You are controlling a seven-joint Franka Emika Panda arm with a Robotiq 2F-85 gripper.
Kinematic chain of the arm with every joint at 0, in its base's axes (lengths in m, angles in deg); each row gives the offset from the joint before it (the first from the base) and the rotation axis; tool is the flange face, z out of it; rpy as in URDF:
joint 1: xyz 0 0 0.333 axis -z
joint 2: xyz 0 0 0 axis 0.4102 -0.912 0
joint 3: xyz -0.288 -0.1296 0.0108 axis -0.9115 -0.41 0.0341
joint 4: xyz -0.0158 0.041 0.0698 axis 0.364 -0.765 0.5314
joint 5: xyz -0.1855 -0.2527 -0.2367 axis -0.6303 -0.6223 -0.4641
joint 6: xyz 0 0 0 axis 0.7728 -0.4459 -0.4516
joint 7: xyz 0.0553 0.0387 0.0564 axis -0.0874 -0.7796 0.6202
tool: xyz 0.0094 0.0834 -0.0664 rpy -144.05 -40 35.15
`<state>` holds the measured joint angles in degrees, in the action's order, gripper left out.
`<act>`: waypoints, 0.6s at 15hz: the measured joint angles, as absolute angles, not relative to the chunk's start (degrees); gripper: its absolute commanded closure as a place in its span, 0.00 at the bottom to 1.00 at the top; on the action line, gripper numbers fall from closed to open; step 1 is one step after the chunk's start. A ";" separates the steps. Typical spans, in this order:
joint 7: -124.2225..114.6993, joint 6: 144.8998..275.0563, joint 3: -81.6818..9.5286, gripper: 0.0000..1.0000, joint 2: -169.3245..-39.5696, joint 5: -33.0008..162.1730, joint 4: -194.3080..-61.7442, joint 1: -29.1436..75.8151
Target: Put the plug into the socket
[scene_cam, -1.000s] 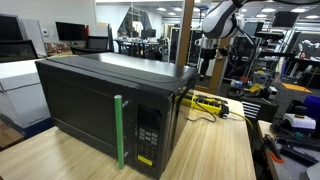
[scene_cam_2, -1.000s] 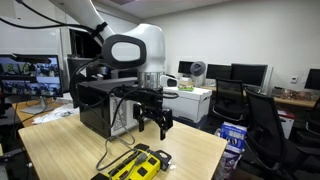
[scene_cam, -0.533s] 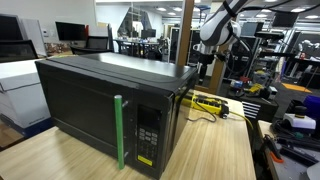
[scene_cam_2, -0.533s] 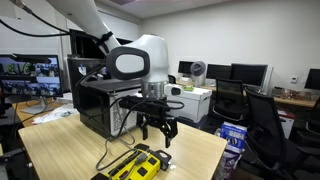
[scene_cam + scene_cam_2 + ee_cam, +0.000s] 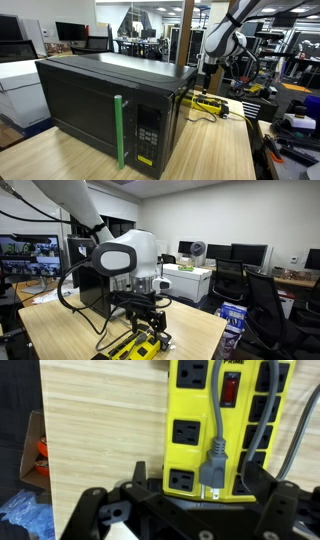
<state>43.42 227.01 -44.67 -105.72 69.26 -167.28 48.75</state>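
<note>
The socket is a long yellow power strip [image 5: 190,420] with dark outlets and a red switch, lying on the wooden table. It also shows in both exterior views [image 5: 210,103] [image 5: 133,347]. A grey plug [image 5: 214,460] with a grey cord lies flat on top of the strip near its end, metal prongs bare and not in an outlet. My gripper [image 5: 200,488] is open just above that end of the strip, one dark finger on each side of the plug. In both exterior views the gripper [image 5: 207,84] [image 5: 148,327] hangs low over the strip.
A black microwave [image 5: 100,100] with a green door handle [image 5: 119,131] fills much of the table beside the strip. The table edge [image 5: 42,420] runs near the strip, with a box and blue bag below it. Office chairs [image 5: 262,300] stand past the table.
The arm has come down and moved over the power strip; the gripper now sits much closer to it. The strip and plug have not moved.
</note>
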 measured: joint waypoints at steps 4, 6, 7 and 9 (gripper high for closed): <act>43.43 230.69 -43.43 0.00 -105.75 69.26 -168.90 48.79; 43.42 231.67 -42.66 0.00 -105.79 69.26 -169.06 48.79; 43.43 232.04 -42.28 0.00 -105.84 69.26 -169.08 48.79; 43.42 232.70 -41.78 0.00 -106.08 69.25 -169.09 48.78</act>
<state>43.42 232.70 -41.78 -106.08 69.25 -169.09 48.78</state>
